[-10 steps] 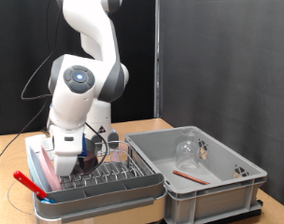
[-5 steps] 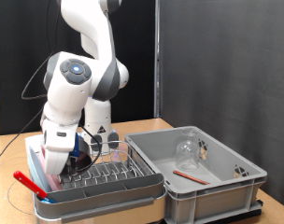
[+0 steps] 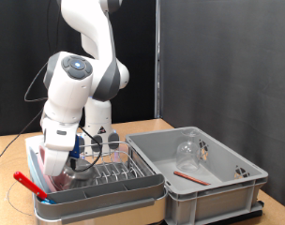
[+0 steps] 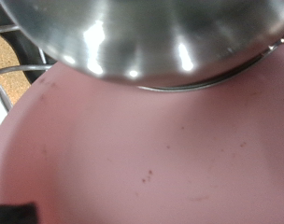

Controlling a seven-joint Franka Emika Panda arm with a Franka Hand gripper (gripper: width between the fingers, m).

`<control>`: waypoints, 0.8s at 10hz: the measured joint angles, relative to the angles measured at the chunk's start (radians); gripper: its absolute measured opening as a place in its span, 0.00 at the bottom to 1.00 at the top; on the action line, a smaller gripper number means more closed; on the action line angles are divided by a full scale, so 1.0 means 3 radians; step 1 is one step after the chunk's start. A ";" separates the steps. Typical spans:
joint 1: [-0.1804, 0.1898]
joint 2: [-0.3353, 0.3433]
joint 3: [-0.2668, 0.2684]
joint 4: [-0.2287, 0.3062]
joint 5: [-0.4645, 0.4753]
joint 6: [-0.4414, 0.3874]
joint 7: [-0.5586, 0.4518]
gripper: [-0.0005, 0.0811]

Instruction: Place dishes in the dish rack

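At the exterior view's left you see a red-handled utensil [image 3: 28, 184] leaning at the front corner of the rack [image 3: 114, 178], its handle sticking out past the rim. Just right of it the pink plate [image 3: 47, 173] stands on edge among the chrome prongs. Your gripper [image 3: 67, 161] is down low over the rack's left half, right beside the plate; you cannot tell from either view whether the fingers are wide, narrow or holding anything, since the arm's body hides them. A rounded steel shape, likely the bowl [image 3: 83, 167], sits in the rack just under the gripper. In the wrist view the bowl [image 4: 151, 37] fills one edge with its shiny curved wall, and the plate [image 4: 151, 159] takes up most of the rest, with a few rack wires [image 4: 11, 70] showing at the side. Further right, the grey tub [image 3: 203, 183] sits next to the rack on the tabletop [image 3: 142, 127]. Inside it the glass [image 3: 187, 150] stands upright toward the back, and a thin red stick [image 3: 188, 174] lies flat on the floor of the tub just in front of the glass.
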 joint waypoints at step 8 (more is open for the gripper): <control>0.0025 -0.0156 0.0133 -0.0168 0.0187 0.0090 -0.0262 0.99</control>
